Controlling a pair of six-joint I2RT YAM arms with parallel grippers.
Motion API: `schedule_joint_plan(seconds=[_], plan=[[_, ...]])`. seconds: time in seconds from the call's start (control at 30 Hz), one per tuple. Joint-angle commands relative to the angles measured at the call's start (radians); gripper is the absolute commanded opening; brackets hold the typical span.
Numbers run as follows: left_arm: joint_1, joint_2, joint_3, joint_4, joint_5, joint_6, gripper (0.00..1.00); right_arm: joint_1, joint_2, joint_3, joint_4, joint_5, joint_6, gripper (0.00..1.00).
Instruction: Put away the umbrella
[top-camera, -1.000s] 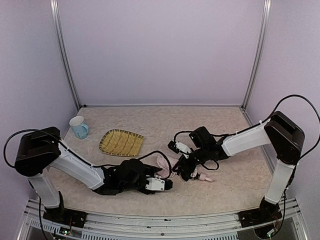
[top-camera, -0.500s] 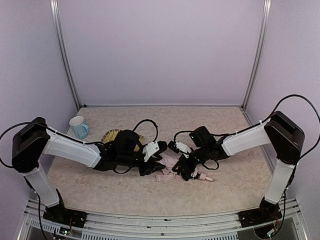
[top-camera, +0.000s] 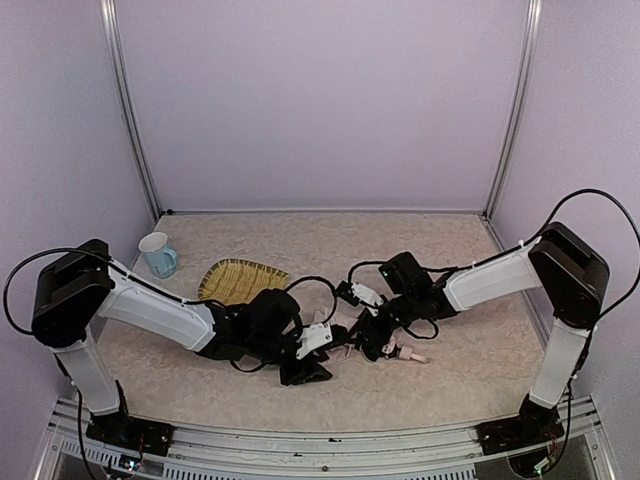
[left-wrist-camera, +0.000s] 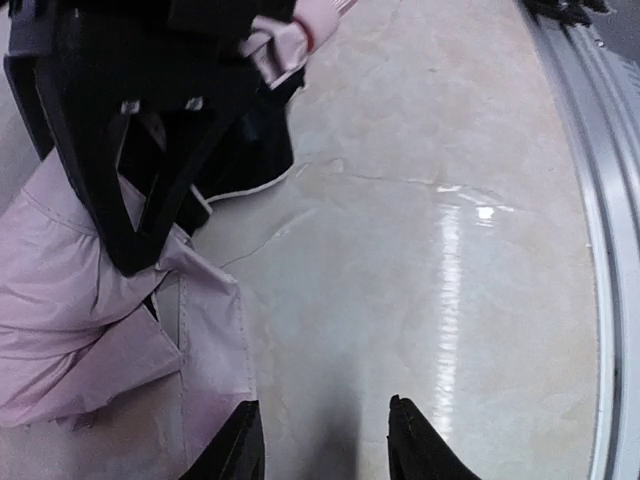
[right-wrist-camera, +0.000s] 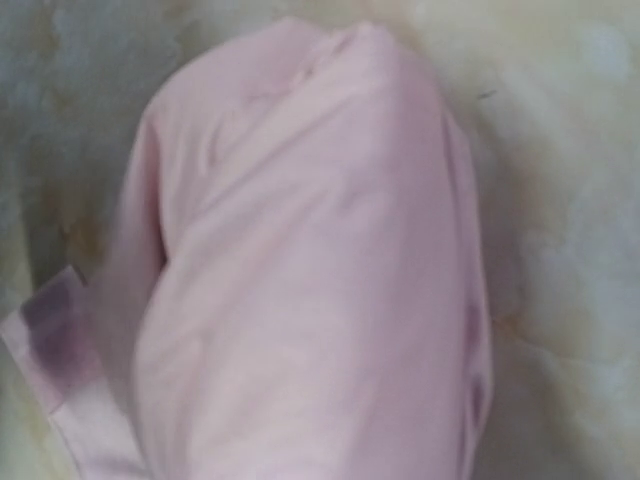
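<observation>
The umbrella (top-camera: 338, 330) lies collapsed at mid table, pale pink fabric bunched up, its small pink handle (top-camera: 406, 354) pointing right. My right gripper (top-camera: 373, 343) is down on it near the handle end and looks shut on it. In the right wrist view pink umbrella fabric (right-wrist-camera: 310, 280) fills the frame and hides the fingers. My left gripper (left-wrist-camera: 325, 440) is open over bare table just in front of the umbrella, with nothing between its fingertips. Its left tip sits at the edge of the pink fabric (left-wrist-camera: 90, 310). The right gripper's black fingers (left-wrist-camera: 130, 210) stand over that fabric.
A woven yellow bamboo tray (top-camera: 240, 283) lies left of the umbrella, behind the left arm. A pale blue mug (top-camera: 157, 254) stands at the far left. The metal rail (left-wrist-camera: 600, 220) of the table's near edge runs close beside the left gripper.
The left gripper reached up over the umbrella half a second ago and has come back toward the near edge, its jaws narrower than before. The right arm has not moved.
</observation>
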Motion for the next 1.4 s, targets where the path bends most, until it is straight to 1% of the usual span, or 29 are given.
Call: schedule_joint_plan(seconds=[0.0,0.07,0.17,0.3,0.4,0.5,0.57,0.7,0.77,0.8,0.87,0.9,1.03,1.2,1.27,1.37], plan=[[0.029,-0.192,-0.132,0.29,-0.009,0.056,0.45,-0.014,-0.004,-0.022,-0.012,-0.047,-0.033,0.29],[0.115,-0.224,-0.166,0.379,0.082,0.06,0.55,-0.015,-0.014,-0.038,-0.001,-0.094,-0.078,0.28],[0.169,-0.213,-0.177,0.457,0.143,0.101,0.63,-0.005,-0.033,-0.066,0.012,-0.117,-0.161,0.28],[0.164,-0.114,-0.091,0.426,0.178,0.107,0.66,0.02,-0.078,-0.123,0.085,-0.115,-0.209,0.28],[0.159,-0.037,-0.062,0.426,0.212,0.097,0.69,0.044,-0.111,-0.176,0.145,-0.097,-0.259,0.28],[0.149,0.019,-0.048,0.431,0.266,0.084,0.77,0.044,-0.115,-0.198,0.172,-0.089,-0.288,0.27],[0.13,0.047,-0.043,0.429,0.247,0.105,0.85,0.047,-0.109,-0.196,0.17,-0.081,-0.299,0.27],[0.103,0.103,0.0,0.371,0.199,0.171,0.85,0.054,-0.096,-0.19,0.158,-0.055,-0.323,0.29],[0.084,0.132,0.038,0.285,0.141,0.236,0.81,0.055,-0.092,-0.183,0.139,-0.03,-0.323,0.33],[0.078,0.144,0.059,0.239,0.113,0.266,0.75,0.054,-0.093,-0.182,0.129,-0.023,-0.323,0.36],[0.08,0.164,0.086,0.153,0.08,0.303,0.54,0.055,-0.105,-0.182,0.114,-0.019,-0.321,0.43],[0.084,0.169,0.09,0.131,0.069,0.307,0.46,0.055,-0.114,-0.182,0.109,-0.024,-0.32,0.46],[0.089,0.194,0.102,0.062,0.05,0.347,0.28,0.058,-0.119,-0.161,0.069,-0.028,-0.304,0.54],[0.098,0.219,0.126,-0.011,-0.002,0.376,0.14,0.057,-0.092,-0.09,-0.05,0.013,-0.291,0.63],[0.116,0.215,0.116,-0.011,-0.007,0.38,0.13,0.057,-0.085,-0.07,-0.1,0.032,-0.296,0.65],[0.136,0.214,0.102,-0.007,-0.007,0.399,0.14,0.058,-0.081,-0.059,-0.126,0.008,-0.316,0.68]])
